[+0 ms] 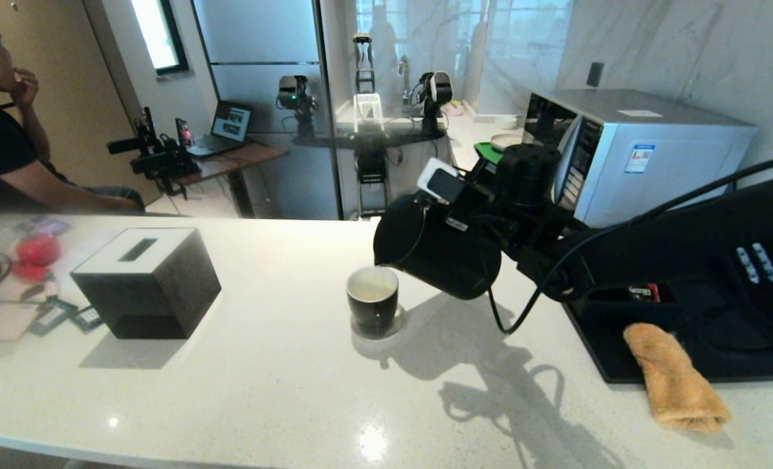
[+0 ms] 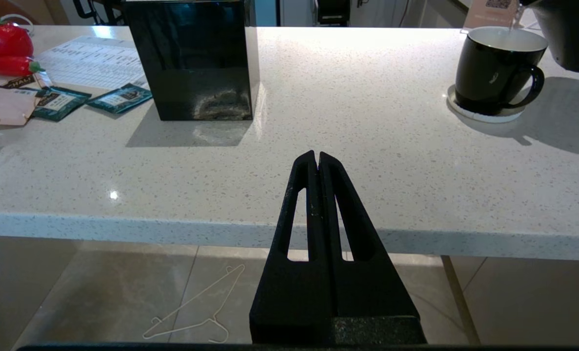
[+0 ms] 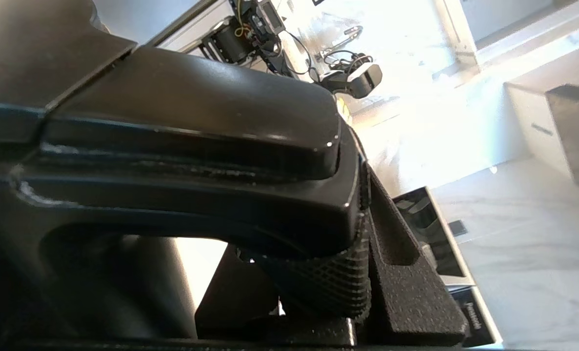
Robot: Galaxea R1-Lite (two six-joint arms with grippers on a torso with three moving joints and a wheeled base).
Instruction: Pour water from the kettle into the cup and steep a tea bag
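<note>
Kettle [image 1: 435,251] tipped spout-down over cup [image 1: 373,301] to pour, handle clenched by right gripper [image 3: 318,278]; left gripper [image 2: 317,161] closed, idle.

Glossy cup [image 2: 494,73], matt kettle [image 1: 435,247] (speckled counter [image 1: 262,378])

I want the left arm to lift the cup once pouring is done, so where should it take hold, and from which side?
Grip the cup by its loop handle, which the left wrist view shows sticking out on the side nearer the tilted kettle. Come in from the counter's front edge, level, once the kettle, held in the right tool, has cleared. The glossy round body offers poorer purchase.
</note>
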